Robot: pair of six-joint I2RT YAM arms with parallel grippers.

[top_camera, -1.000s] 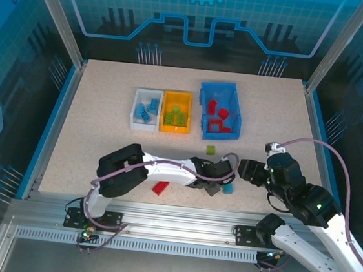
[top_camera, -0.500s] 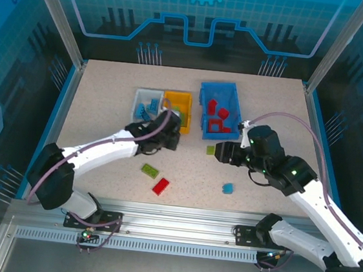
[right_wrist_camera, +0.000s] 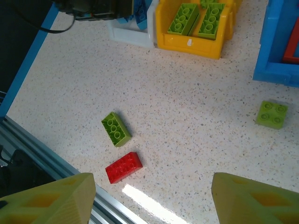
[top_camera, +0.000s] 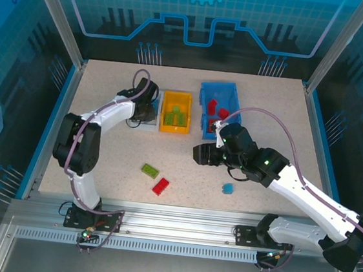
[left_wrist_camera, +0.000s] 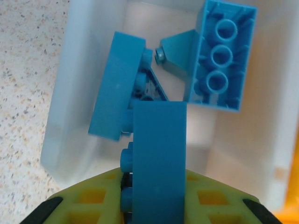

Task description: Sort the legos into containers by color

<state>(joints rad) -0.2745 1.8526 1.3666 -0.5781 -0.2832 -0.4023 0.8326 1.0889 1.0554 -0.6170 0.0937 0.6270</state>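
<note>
My left gripper (top_camera: 147, 110) hangs over the white container (top_camera: 154, 95), shut on a light blue lego (left_wrist_camera: 159, 158) held upright. Below it in the white container (left_wrist_camera: 79, 116) lie other blue legos (left_wrist_camera: 222, 56). My right gripper (top_camera: 198, 154) hovers open above the table's middle, its fingers (right_wrist_camera: 51, 200) wide apart and nothing between them. Loose on the table are a green lego (right_wrist_camera: 116, 129), a red lego (right_wrist_camera: 123, 167), a small green square lego (right_wrist_camera: 271, 114) and a blue lego (top_camera: 228, 188). The yellow container (top_camera: 174, 127) holds green legos (right_wrist_camera: 182, 18); the blue container (top_camera: 222, 88) holds red ones.
The three containers stand in a row at the back middle. A metal rail (right_wrist_camera: 28, 140) runs along the table's near edge, close to the red lego. Blue frame walls border the table on the left and right.
My left arm has swung from the front middle back and left to the white container, carrying the blue lego. My right arm has reached left over the table's middle.
</note>
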